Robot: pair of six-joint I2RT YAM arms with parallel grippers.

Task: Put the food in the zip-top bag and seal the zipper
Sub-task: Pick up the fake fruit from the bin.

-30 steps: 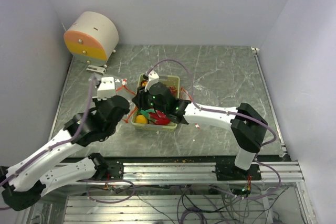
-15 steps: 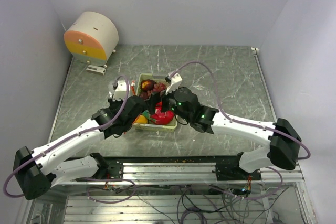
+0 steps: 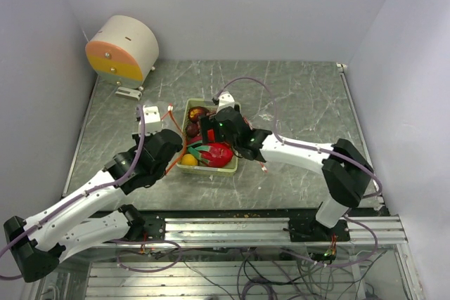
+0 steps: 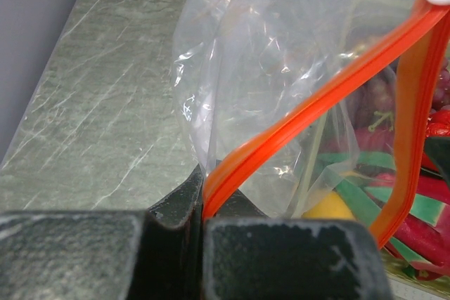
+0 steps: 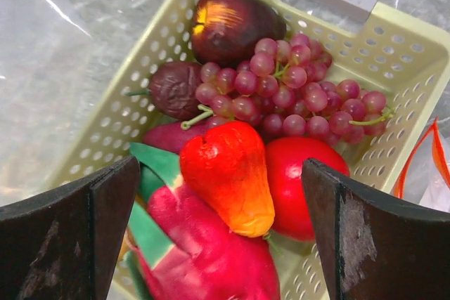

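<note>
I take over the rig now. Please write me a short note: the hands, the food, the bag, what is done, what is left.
Left hand: shut on the orange zipper strip of the zip-top bag.
Right hand: open, empty, above the pale green tray.
Food: grape bunch, dragon fruit, apple and the rest lie in the tray.
Done: bag gripped only.
Left: move the food into the bag, seal the zipper.

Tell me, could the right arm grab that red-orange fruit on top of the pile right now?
Probably yes. The right tool hangs open above the tray, and the red-orange fruit lies on top of the other food, between its two fingers in the wrist view, with nothing covering it.
</note>
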